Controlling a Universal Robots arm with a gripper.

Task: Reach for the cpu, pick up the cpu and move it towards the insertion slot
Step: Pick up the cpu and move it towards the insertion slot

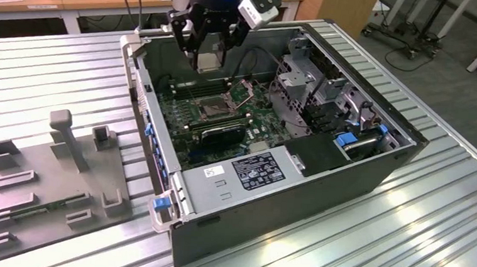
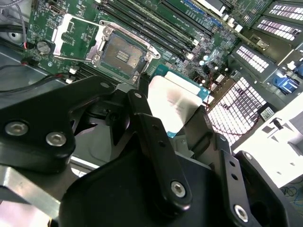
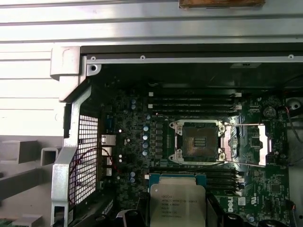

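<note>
Grey plastic fixture tray: lying at the exterior view's left on the ribbed metal worktop, moulded with upright posts and rectangular recesses, a narrow green circuit strip sitting in one recess.

Computer case: lying open on its side in the middle of the exterior view, black steel shell with pale grey frame edges and blue plastic clips; green motherboard showing inside, with long black memory slots.

End effector: black, jointed metal links with bolt heads, hanging over the far end of the open case in the exterior view; its fingers are closing on two opposite sides of the cpu.

Cpu: small flat square chip, silvery-white metal lid with fine print, thin green-blue rim; being held clamped in the end effector, in the air above the motherboard, its lid facing the first wrist camera.

Insertion slot: square silver metal frame with dark gridded centre, its hinged load plate standing open beside it; lying on the motherboard near the held cpu and apart from it, one bank of memory slots showing between them in the first wrist view.
</note>
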